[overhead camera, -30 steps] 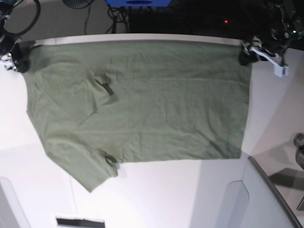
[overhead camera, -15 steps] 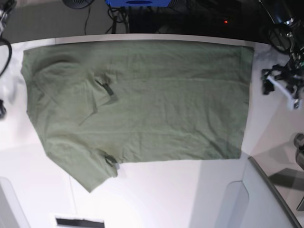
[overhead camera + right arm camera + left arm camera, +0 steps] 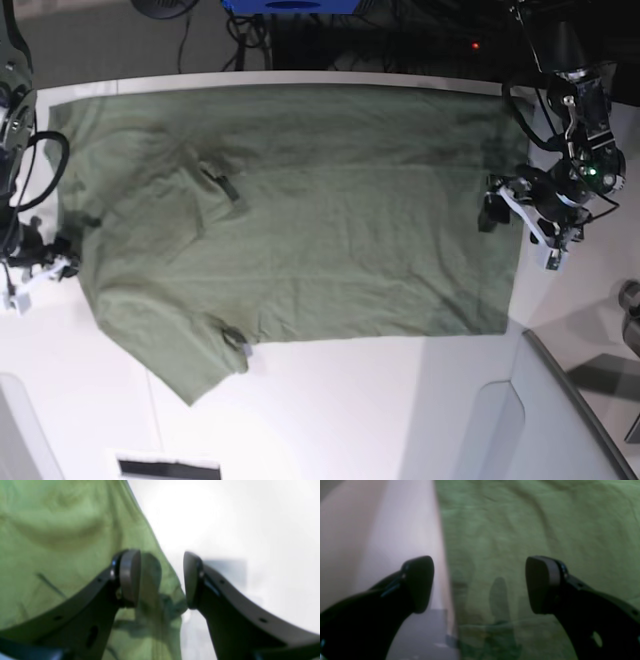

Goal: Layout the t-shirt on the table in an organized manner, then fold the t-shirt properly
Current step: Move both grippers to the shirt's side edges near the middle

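Base view: the t-shirt (image 3: 290,215) was seen spread flat across the table (image 3: 400,410); the left gripper (image 3: 518,213) at the frame's right and the right gripper (image 3: 45,262) at its left were both held apart, empty.

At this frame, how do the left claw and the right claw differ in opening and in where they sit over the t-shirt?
The left claw gapes wide; the right claw is only partly open. The left claw straddles the t-shirt edge with most of its gap over cloth; the right claw's gap also lies mostly over cloth, across a slanting edge. Shared: both are empty, dark-fingered and poised at a shirt border.
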Tool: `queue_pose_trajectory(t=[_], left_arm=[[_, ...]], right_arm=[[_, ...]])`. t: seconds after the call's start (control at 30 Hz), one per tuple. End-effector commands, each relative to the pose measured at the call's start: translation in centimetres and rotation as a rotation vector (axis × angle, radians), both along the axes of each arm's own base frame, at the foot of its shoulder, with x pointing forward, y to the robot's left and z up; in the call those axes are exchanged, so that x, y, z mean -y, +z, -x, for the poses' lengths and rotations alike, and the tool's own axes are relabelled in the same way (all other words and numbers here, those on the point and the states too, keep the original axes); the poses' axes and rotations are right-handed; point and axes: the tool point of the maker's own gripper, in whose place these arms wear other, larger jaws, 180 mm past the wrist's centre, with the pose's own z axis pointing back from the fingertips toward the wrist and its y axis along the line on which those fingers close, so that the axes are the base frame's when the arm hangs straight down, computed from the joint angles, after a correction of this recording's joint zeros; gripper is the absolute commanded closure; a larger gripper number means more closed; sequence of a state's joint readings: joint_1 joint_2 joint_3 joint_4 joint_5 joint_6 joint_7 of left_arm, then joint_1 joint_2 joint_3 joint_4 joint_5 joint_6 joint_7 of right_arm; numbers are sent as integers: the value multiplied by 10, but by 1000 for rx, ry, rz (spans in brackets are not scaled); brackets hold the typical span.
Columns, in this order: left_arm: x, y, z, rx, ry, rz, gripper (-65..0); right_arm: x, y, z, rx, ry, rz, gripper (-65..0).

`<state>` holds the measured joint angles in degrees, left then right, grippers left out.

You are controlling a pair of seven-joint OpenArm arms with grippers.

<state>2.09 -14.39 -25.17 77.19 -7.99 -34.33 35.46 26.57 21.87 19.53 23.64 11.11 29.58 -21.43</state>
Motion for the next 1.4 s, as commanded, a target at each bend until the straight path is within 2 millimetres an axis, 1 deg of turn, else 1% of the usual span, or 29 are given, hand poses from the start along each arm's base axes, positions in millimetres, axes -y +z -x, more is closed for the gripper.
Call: queue_pose_trajectory(t=[0.0, 0.03, 0.1, 0.13, 0.2, 0.23, 0.37, 0.43, 0.47, 0.5, 0.57, 0.6, 0.63, 0.67, 0.77, 0.87, 0.9, 0.97, 1.0, 1.07, 1.13, 1.2, 1.23, 1.37], left_arm=[[-1, 17, -16, 64, 4, 6, -546], [4, 19, -21, 79, 8, 33, -546], [9, 18, -25, 92, 25, 94, -546], [10, 18, -29, 98, 36, 127, -546], [21, 16, -37, 98, 25, 184, -546], [26, 14, -38, 87, 4, 192, -546], [60, 3, -38, 43, -105, 204, -546], [66, 2, -38, 39, -116, 211, -546], [68, 1, -37, 38, -119, 213, -546], [71, 0, -37, 37, -122, 217, -546], [75, -1, -37, 33, -128, 219, -546], [75, -2, -36, 29, -129, 218, -546], [77, -4, -34, 23, -131, 219, -546], [80, -5, -34, 22, -130, 227, -546], [84, -9, -31, 9, -139, 228, -546], [100, -15, -27, -17, -194, 221, -546], [106, -17, -25, -27, -212, 221, -546], [114, -20, -23, -37, -236, 221, -546], [117, -21, -22, -41, -245, 223, -546], [122, -23, -20, -48, -258, 224, -546], [130, -25, -18, -57, -280, 225, -546], [137, -29, -15, -72, -303, 226, -546], [140, -32, -13, -84, -311, 227, -546], [141, -44, -6, -123, -305, 235, -546]], right_arm=[[2, 19, -21, 75, 3, 4, -267], [-2, 17, -22, 75, 5, -2, -267], [-4, 16, -22, 75, 3, -5, -267], [-9, 15, -23, 75, 6, -12, -267], [-13, 14, -23, 74, 9, -17, -267], [-13, 14, -24, 74, 9, -18, -267], [-14, 13, -24, 74, 10, -19, -258], [-13, 15, -25, 83, 4, -20, -249], [-13, 16, -26, 86, 3, -20, -224], [-12, 17, -27, 98, 0, -18, -185], [-11, 21, -32, 131, -6, -10, -44], [-11, 21, -33, 138, -7, -8, 0], [-11, 21, -33, 138, -7, -8, 0], [-11, 21, -33, 138, -7, -8, -14], [-11, 21, -32, 137, -6, -8, 0], [-10, 19, -30, 133, -8, -7, 0], [-9, 16, -26, 125, -10, -7, 0], [-8, 18, -24, 132, 0, 9, 0], [-6, 17, -19, 125, 5, 19, 0], [-1, 24, -16, 135, 31, 59, 0], [-8, 29, -13, 148, 64, 83, 0], [-10, 41, -13, 169, 93, 120, 0], [-10, 42, -8, 158, 107, 136, 0], [-22, 48, 2, 141, 153, 164, 0]])
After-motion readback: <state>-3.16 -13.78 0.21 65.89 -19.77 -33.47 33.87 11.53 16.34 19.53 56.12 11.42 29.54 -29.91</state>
